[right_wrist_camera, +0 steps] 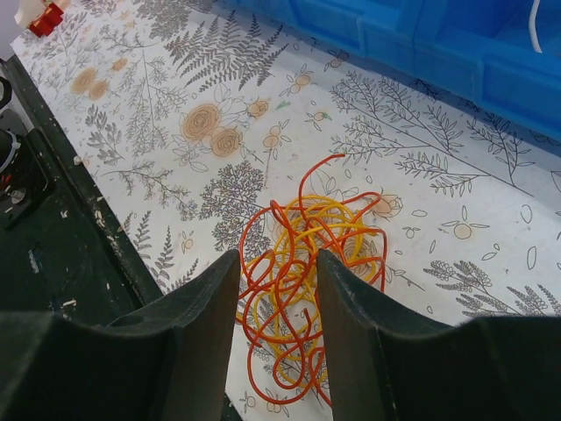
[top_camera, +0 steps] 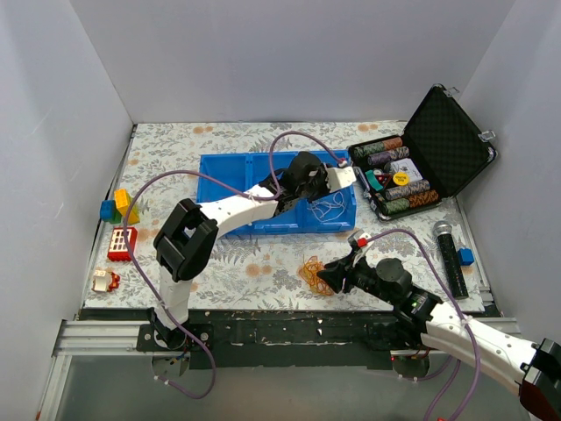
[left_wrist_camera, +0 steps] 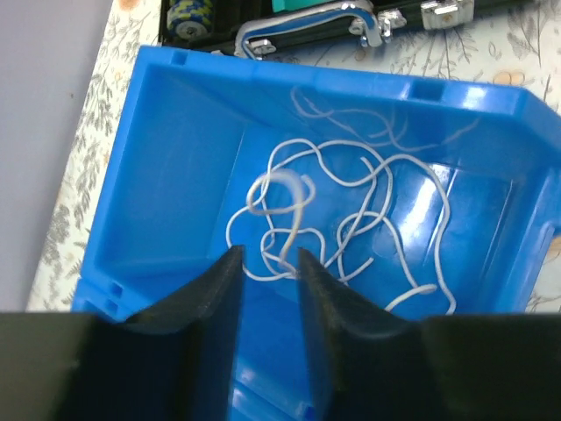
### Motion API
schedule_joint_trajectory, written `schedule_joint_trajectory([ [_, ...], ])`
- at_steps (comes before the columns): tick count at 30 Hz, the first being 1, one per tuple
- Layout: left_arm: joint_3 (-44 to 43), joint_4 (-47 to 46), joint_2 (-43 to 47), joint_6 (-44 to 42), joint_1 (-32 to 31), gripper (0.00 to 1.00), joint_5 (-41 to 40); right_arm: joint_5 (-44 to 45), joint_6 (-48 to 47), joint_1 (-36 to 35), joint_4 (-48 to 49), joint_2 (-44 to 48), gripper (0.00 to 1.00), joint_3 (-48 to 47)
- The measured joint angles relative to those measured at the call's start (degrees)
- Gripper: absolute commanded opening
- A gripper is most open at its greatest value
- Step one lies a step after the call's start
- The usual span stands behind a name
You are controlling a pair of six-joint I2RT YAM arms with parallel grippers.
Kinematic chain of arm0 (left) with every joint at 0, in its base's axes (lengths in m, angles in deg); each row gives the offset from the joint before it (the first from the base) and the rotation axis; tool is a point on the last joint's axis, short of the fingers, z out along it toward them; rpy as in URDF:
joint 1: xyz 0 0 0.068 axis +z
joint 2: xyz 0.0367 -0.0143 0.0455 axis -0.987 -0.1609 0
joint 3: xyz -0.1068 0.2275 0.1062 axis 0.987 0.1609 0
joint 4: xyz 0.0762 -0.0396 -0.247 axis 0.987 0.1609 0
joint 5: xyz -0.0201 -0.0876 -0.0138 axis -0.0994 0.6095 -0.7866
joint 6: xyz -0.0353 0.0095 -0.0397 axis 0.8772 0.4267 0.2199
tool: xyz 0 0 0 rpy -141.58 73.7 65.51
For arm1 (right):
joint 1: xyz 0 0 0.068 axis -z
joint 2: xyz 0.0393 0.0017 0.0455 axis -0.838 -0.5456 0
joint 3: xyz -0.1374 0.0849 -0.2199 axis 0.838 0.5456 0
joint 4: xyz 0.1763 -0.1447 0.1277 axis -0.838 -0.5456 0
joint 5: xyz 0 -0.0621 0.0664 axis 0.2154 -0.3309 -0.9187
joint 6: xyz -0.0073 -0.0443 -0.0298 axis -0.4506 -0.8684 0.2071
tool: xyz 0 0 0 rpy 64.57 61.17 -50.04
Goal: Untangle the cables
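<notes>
right pincer (right_wrist_camera: 278, 256): held open | orange-and-yellow cable tangle (right_wrist_camera: 298, 274): seen just ahead, partly between fingertips, on tabletop (right_wrist_camera: 175, 132) | left pincer (left_wrist_camera: 269, 254): parted, farther off

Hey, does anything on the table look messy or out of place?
Only the orange and yellow cables stand out: knotted together near the front edge of the table, straddled by the open right gripper. The white cable lies loose in the blue bin.

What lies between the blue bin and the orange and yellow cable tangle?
Nothing but bare flowered tablecloth; the stretch between blue bin and tangle shows best in the right wrist view.
</notes>
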Motion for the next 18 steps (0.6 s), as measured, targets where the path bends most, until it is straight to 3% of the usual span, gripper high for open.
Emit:
schedule_joint_trajectory([
  [1,-0.04,0.59,0.0,-0.15,0.0,0.47,0.13,0.0,-0.02,0.0,0.0,0.0,0.5,0.02],
  [5,-1.01,2.21,0.0,-0.31,0.26,0.97,0.83,-0.04,-0.04,0.0,0.0,-0.85,0.51,0.0],
  [14,-3.78,3.8,3.15,0.96,1.62,0.98,3.34,-0.04,-0.68,0.0,-1.2,-1.53,0.5,-0.87],
  [18,4.48,3.78,14.64,1.86,3.3,0.98,8.83,0.11,-1.7,0.0,-3.34,-1.27,0.47,-4.15],
])
